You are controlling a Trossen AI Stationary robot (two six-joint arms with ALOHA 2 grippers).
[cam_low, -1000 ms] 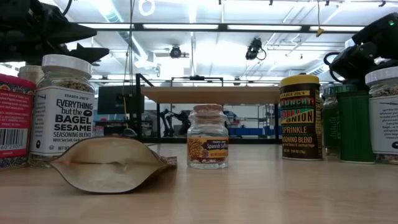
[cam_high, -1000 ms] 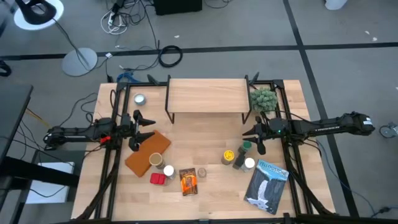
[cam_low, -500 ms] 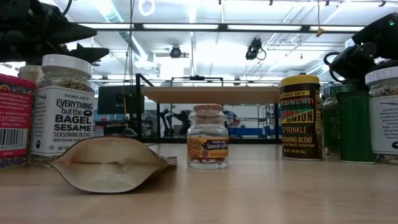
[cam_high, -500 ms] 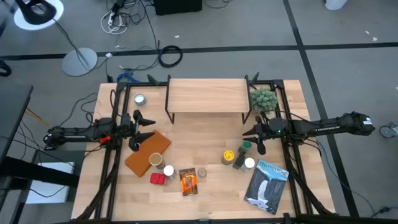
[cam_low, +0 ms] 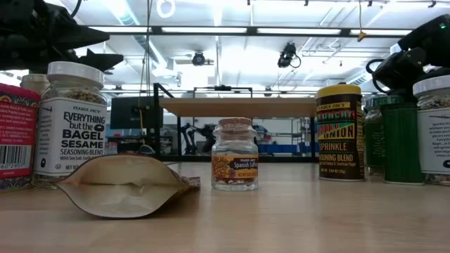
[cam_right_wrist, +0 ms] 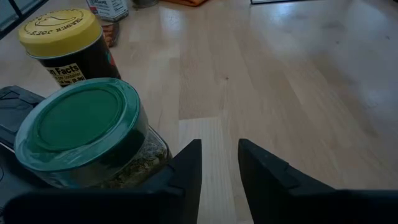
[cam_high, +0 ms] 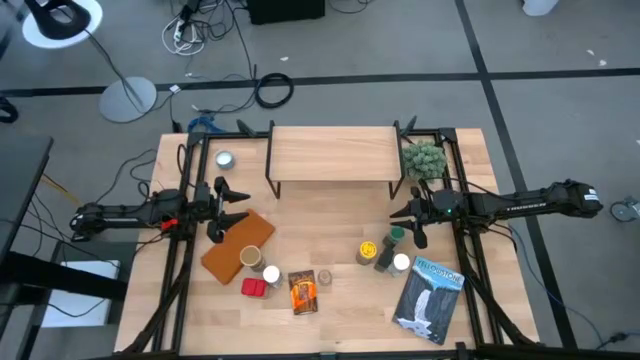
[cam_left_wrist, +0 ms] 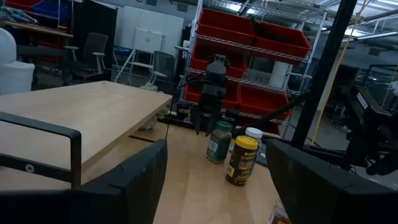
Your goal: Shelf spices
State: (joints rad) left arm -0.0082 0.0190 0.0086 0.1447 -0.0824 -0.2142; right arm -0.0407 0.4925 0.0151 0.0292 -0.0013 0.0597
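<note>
"Everything but the Bagel" is read on the white-lidded glass jar (cam_low: 71,126) left of the cork-stoppered "Spanish Saffron" jar (cam_low: 235,154), while the left gripper (cam_high: 236,208) and right gripper (cam_high: 400,218) are held open, ungrasping.

Both dark arms reach inward from opposite sides, the left level and high above the counter, the right slanting down low over it, the left end effector (cam_high: 236,208) with fingers spread wide, the right end effector (cam_high: 402,222) with fingers only narrowly parted, neither holding anything.
</note>
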